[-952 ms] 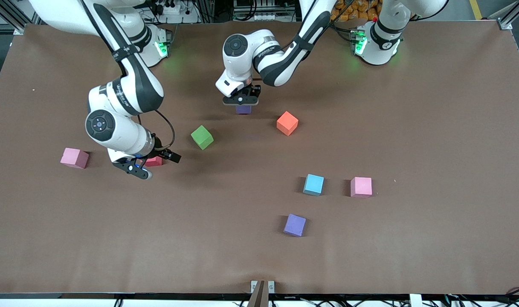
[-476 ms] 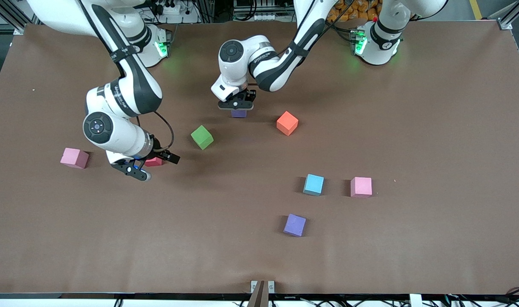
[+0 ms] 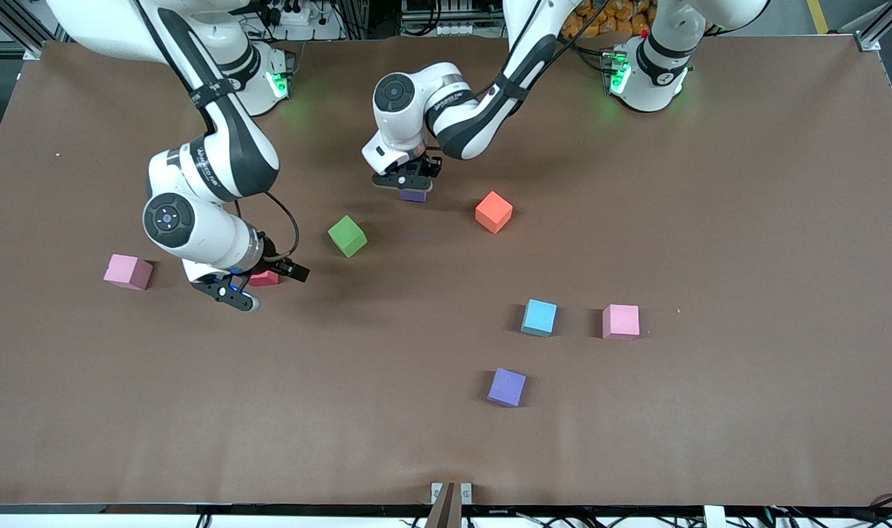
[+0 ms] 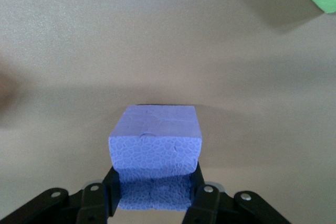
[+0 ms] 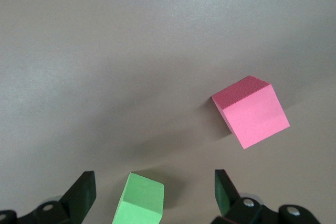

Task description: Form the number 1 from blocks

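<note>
From the front, shows the left gripper (image 3: 409,183) down on the dark purple block (image 3: 414,195), covering most of it and hiding the fingers too. Places that block on the table (image 3: 709,183) between the green block (image 3: 347,235) and the orange-red block (image 3: 494,212), farther from the front camera than either. From the left wrist, makes the grasp plain: both fingers (image 4: 202,203) clenched on the block's two sides, top face bare, a corner of green at the frame's edge. Cannot tell whether resting on the table or raised a little. Back at the front, finds the right gripper (image 3: 266,284) high over the crimson red block (image 3: 264,278), masking part of it, fingers spread wide and grasping nothing. From the right wrist, gives that crimson block whole, its lit face looking pink, clear of both released fingers (image 5: 84,195). Also puts the green block low between those fingers, touching neither, a nearness not readable from the front. Only from the front, shows the rest. Light blue block (image 3: 539,317) toward the left arm's end, just beside a pink cube (image 3: 621,321). Violet cube (image 3: 506,387) near the light blue one and nearer the front camera. Second pink cube (image 3: 128,271) toward the right arm's end, near the right gripper.
</note>
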Controlling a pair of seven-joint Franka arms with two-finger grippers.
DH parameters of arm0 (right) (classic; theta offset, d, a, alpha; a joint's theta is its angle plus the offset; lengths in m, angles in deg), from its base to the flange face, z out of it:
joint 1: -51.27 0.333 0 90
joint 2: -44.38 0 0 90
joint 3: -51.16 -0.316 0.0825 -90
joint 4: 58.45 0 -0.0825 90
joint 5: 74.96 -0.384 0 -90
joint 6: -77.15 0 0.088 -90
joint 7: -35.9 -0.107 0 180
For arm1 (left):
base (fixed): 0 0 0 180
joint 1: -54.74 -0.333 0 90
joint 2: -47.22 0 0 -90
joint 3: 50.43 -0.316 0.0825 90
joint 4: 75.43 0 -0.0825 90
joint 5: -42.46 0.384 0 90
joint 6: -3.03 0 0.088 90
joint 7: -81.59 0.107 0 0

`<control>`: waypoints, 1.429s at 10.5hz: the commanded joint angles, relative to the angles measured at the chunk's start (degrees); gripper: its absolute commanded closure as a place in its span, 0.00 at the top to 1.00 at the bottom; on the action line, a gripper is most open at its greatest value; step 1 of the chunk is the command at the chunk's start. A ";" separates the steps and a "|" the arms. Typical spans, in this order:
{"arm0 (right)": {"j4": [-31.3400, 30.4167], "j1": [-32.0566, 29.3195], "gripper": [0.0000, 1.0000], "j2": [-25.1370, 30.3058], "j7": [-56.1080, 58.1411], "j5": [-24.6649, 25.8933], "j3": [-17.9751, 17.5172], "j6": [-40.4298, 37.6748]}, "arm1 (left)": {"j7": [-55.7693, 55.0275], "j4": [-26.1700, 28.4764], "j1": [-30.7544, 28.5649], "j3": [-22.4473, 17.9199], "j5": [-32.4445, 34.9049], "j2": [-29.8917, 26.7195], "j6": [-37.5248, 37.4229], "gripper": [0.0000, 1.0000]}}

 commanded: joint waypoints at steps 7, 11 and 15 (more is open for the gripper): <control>1.45 -0.81 1.00 -1.53 0.44 -0.10 -0.71 -0.84 | 0.51 -0.99 -0.04 0.03 -0.23 0.91 -1.22 0.00; 1.54 -0.81 1.00 -1.53 0.44 -0.10 -0.71 -0.92 | 0.51 -0.99 -0.13 -0.06 -1.02 0.91 -1.22 0.51; 1.63 -0.89 1.00 -1.53 0.71 -0.10 -0.71 -0.84 | -2.29 -0.90 -1.62 -0.06 -0.85 -0.40 -3.05 1.00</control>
